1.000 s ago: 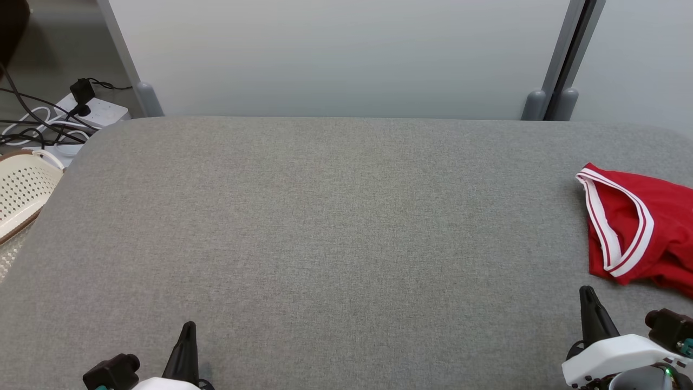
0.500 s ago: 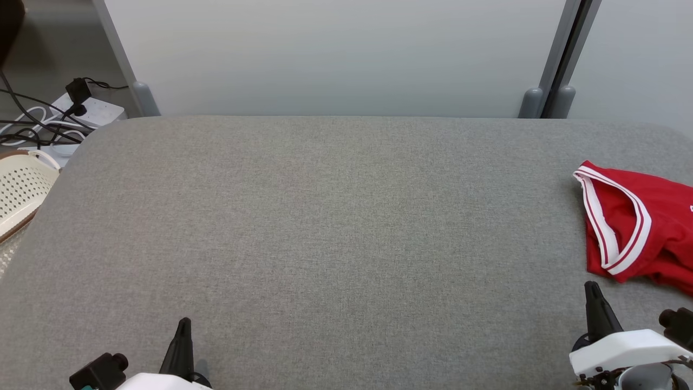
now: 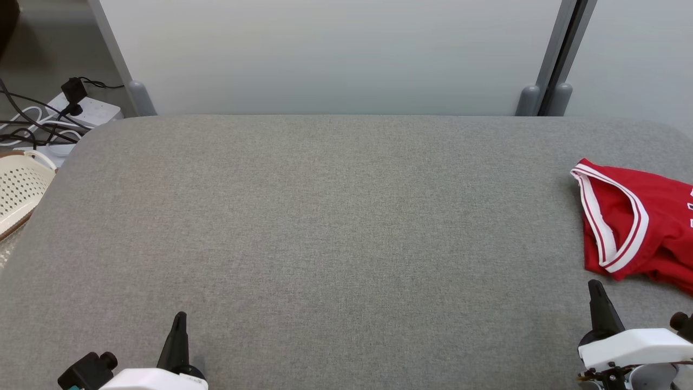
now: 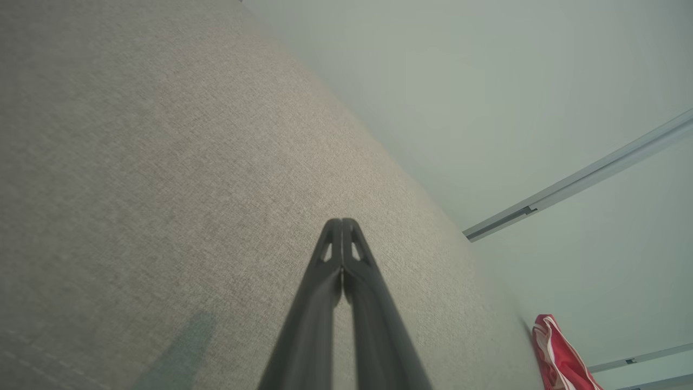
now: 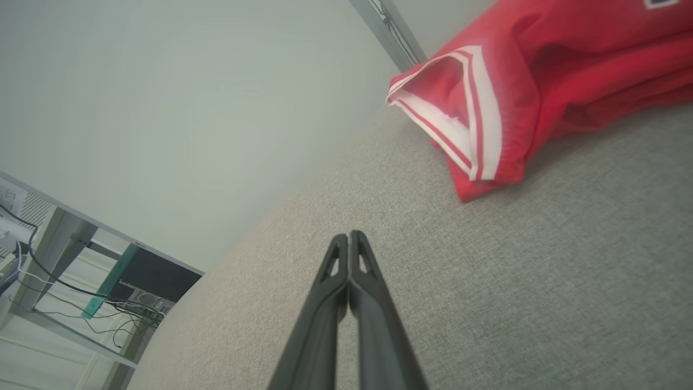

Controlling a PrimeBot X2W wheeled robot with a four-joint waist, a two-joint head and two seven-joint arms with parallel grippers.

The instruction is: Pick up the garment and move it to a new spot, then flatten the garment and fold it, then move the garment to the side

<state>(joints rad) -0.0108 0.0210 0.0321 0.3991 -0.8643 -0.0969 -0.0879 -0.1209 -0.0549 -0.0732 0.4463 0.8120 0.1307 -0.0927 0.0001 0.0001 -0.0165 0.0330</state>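
Note:
The garment is a red jersey with white-and-red trim, lying crumpled at the right edge of the grey table, partly cut off by the head view's right border. It also shows in the right wrist view as the garment, and small in the left wrist view as the garment. My right gripper is shut and empty, just in front of the jersey without touching it; its tips press together. My left gripper is shut and empty at the table's near left, far from the jersey, tips together.
A pale wall panel backs the table's far edge. Off the table's left side are a white perforated basket and a power strip with cables. A grey post stands at the far right.
The head camera has turned a little, shifting the whole scene leftward. Both grippers sit slightly higher in view and stay shut. The garment has not moved on the table.

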